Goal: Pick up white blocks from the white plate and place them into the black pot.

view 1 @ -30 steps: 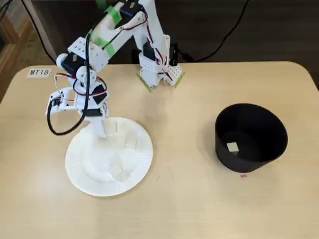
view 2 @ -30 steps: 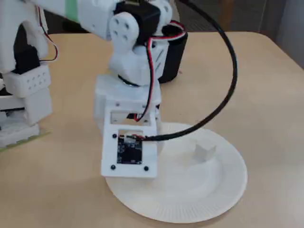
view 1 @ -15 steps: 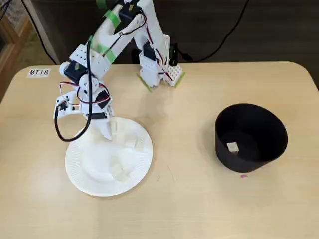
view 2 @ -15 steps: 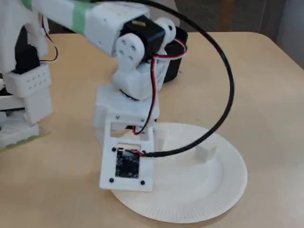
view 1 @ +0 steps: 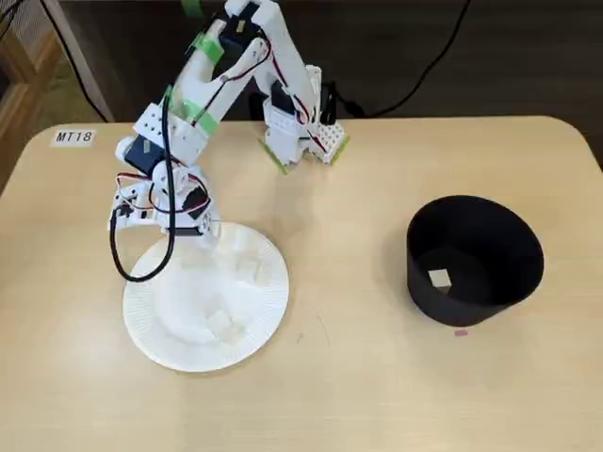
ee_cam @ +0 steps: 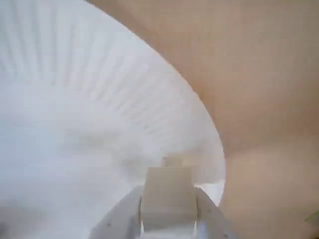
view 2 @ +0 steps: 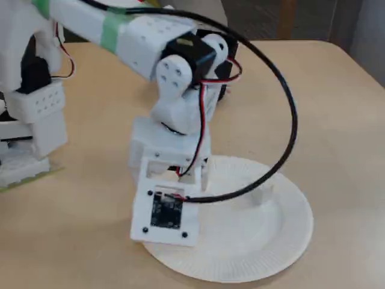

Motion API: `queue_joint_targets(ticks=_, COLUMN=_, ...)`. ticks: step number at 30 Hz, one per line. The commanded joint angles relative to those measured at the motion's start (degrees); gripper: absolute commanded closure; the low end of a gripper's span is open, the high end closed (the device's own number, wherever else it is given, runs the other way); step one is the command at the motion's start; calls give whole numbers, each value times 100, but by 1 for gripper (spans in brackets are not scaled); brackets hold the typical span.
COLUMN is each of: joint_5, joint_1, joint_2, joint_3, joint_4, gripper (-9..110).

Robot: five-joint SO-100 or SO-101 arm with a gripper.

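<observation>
The white plate [view 1: 170, 325] lies at the left of the table in a fixed view, and it also shows in a fixed view [view 2: 283, 241] and in the wrist view [ee_cam: 75, 99]. My gripper [view 1: 209, 235] is low over its far rim. In the wrist view my gripper [ee_cam: 168, 204] is shut on a white block [ee_cam: 167, 191] held between the two fingers [ee_cam: 207, 216]. Two more white blocks [view 1: 247, 269] [view 1: 224, 325] lie loose on the plate, and one of them shows in a fixed view [view 2: 261, 194]. The black pot [view 1: 490, 235] stands at the right with one white block [view 1: 439, 278] inside.
The arm's base [view 1: 301, 132] is clamped at the table's far edge. A label reading MT18 [view 1: 73, 137] is stuck at the far left. A black cable [view 1: 141, 273] loops from the wrist over the plate's left rim. Bare tabletop [view 1: 349, 282] lies between plate and pot.
</observation>
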Motion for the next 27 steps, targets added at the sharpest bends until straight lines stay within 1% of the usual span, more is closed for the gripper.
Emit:
queue_joint_targets(ticks=1, joint_5=519, joint_1=-589, joint_2=1292, joint_3=-360, joint_4=-677, gripper=104)
queue_joint_targets(ticks=5, joint_5=1837, joint_1=-1644, joint_2=2769, joint_3=-316, joint_4=-2101, gripper=104)
queue_joint_targets(ticks=8, joint_5=2593, joint_1=-2584, joint_2=3243, joint_3=-352, joint_4=-2593, gripper=104)
queue_joint_targets(ticks=11, joint_5=2962, joint_1=-3674, joint_2=3507, joint_3=-281, joint_4=-2883, gripper=104)
queue_joint_targets(ticks=14, joint_5=2979, joint_1=-4878, joint_2=3612, joint_3=-176, joint_4=-3287, gripper=104)
queue_joint_targets(ticks=18, joint_5=2522, joint_1=-6135, joint_2=3586, joint_3=176, joint_4=-3753, gripper=104)
queue_joint_targets(ticks=22, joint_5=2188, joint_1=-6794, joint_2=3595, joint_3=791, joint_4=-3806, gripper=104)
queue_joint_targets(ticks=24, joint_5=2145, joint_1=-6952, joint_2=3595, joint_3=1169, joint_4=-3850, gripper=104)
queue_joint_targets(ticks=27, joint_5=2145, joint_1=-7014, joint_2=3595, joint_3=1828, joint_4=-4236, gripper=104)
